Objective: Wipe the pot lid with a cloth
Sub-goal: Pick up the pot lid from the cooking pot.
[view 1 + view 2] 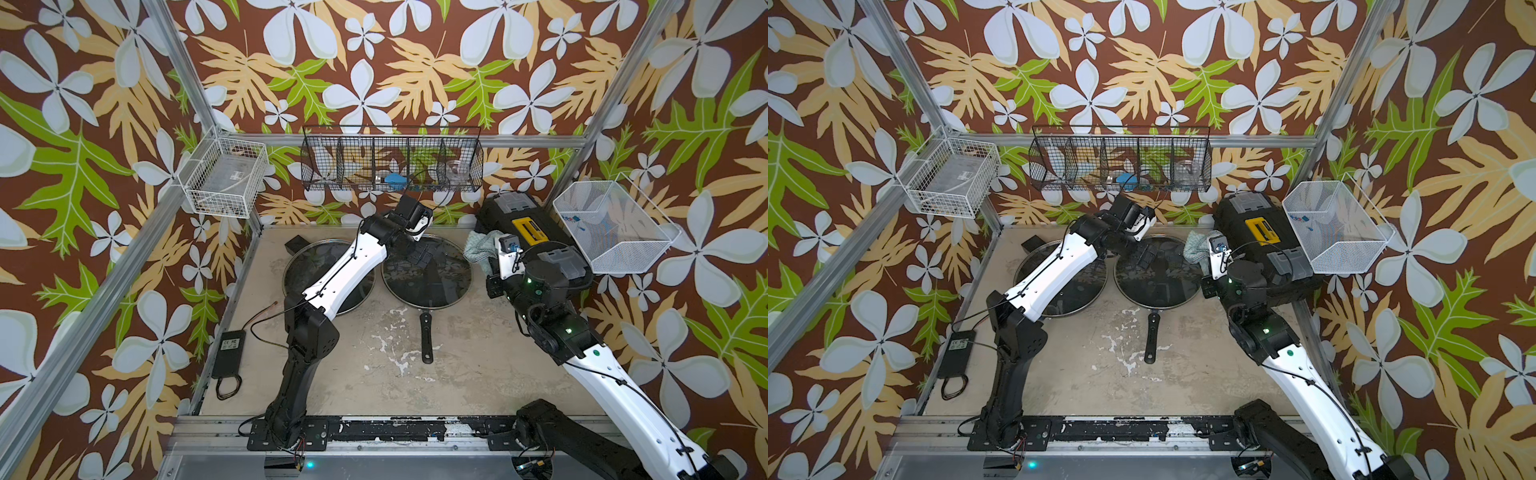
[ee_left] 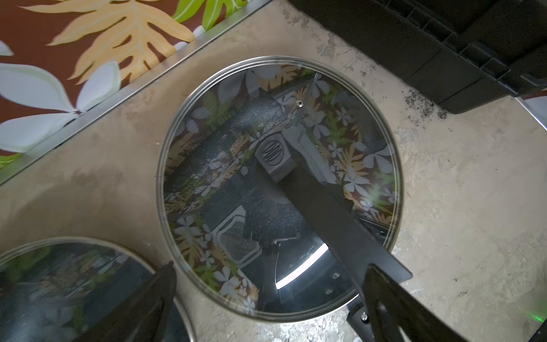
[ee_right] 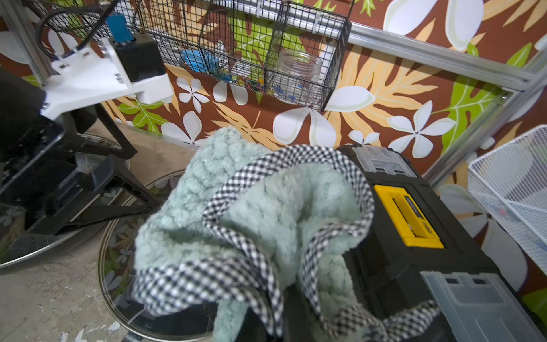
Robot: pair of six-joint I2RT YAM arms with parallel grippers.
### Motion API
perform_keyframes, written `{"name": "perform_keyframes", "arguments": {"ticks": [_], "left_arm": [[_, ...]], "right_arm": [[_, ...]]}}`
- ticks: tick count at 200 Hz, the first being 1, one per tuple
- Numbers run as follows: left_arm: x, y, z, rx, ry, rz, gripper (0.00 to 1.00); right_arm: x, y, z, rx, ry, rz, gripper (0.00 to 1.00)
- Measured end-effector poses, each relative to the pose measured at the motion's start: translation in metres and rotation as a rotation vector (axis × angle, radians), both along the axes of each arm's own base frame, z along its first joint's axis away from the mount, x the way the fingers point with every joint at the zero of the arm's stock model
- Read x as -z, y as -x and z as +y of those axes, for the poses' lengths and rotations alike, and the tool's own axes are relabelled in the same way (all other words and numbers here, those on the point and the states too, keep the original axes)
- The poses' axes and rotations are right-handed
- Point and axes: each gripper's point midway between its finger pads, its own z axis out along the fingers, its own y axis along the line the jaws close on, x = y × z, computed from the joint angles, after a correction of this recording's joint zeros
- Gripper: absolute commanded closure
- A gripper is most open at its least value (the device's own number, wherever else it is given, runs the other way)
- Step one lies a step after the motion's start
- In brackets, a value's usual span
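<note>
- My left pincer (image 2: 270, 268) stands wide open above the pot lid (image 2: 222, 177), gripping nothing.
- My right pincer (image 3: 272, 324) is clamped tight on the cloth (image 3: 266, 207), which hangs bunched over the lid's rim, beside the black toolbox (image 3: 399, 266).

Brown floral walls (image 1: 374, 62) enclosed a scuffed beige tabletop (image 1: 478, 353). Aluminium framing (image 1: 532, 141) carried a black wire basket (image 1: 357, 164) at the rear.

glass lids (image 1: 303, 262) (image 1: 436, 286): 2 | cloth (image 1: 478, 247): 1 | long-handled pan (image 1: 427, 336): 1 | toolbox (image 1: 528, 224): 1 | wire baskets (image 1: 216, 203) (image 1: 374, 166) (image 1: 623, 253): 3 (two white, one black) | power adapter (image 1: 228, 347): 1 | robot arms (image 1: 345, 266) (image 1: 615, 386): 2
</note>
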Motion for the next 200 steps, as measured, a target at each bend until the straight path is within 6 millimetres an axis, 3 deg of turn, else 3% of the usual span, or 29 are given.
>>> {"name": "perform_keyframes", "arguments": {"ticks": [24,70,120,200], "left_arm": [[0.024,0.008,-0.024,0.039,0.021,0.063,0.00],[0.046,0.035,-0.060,0.125,0.034,0.128,0.01],[0.074,0.036,-0.045,0.092,-0.103,0.108,0.12],[0.074,0.022,-0.008,0.037,-0.228,0.045,0.19]], "right_arm": [[0.005,0.007,-0.012,0.030,0.026,0.014,1.00],[0.009,0.012,-0.017,0.034,0.059,0.031,1.00],[0.011,0.012,-0.020,0.032,0.097,0.033,1.00],[0.010,0.017,-0.019,0.008,0.105,0.021,1.00]]}}
